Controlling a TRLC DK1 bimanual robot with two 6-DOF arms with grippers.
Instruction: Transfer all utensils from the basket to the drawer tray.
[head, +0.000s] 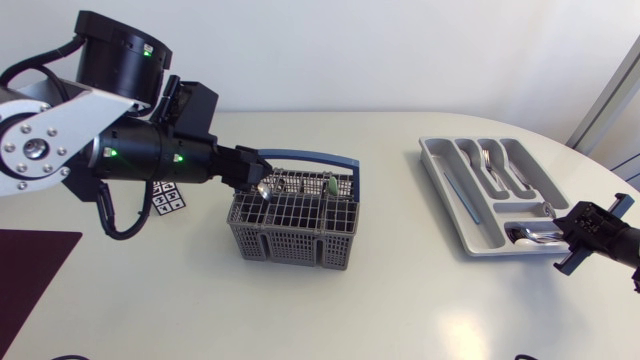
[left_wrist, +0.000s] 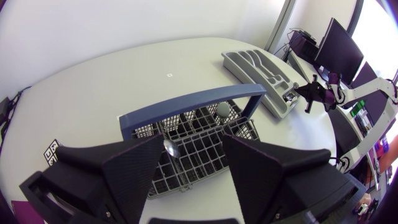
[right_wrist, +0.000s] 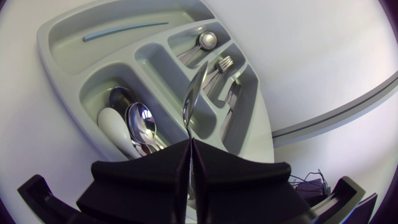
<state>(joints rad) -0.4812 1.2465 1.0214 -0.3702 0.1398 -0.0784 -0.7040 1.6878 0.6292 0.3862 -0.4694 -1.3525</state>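
Grey basket (head: 295, 225) stands mid-table as the left gripper (left_wrist: 189, 163) hangs over it, fingers spread wide either side of an upright spoon (left_wrist: 169, 148) standing in the basket, not pinched. Across the table, the right gripper (right_wrist: 189, 142) is clamped tight on a thin metal utensil (right_wrist: 194, 93), held edge-on above the drawer tray (right_wrist: 74, 46), where other cutlery (right_wrist: 140, 124) lies sorted in compartments.

Can't make out the green thing (head: 329, 185) in the basket (head: 290, 247) from overhead, way too small. Can't see the handle end of the utensil (right_wrist: 194, 93) either, swallowed inside the right gripper (right_wrist: 189, 142)'s pinch; maybe spoon-shaped, edge-on. Same for the handle of the spoon (left_wrist: 169, 148), buried in the basket grid. Only getting part of the right arm (head: 615, 236), chopped at the edge.
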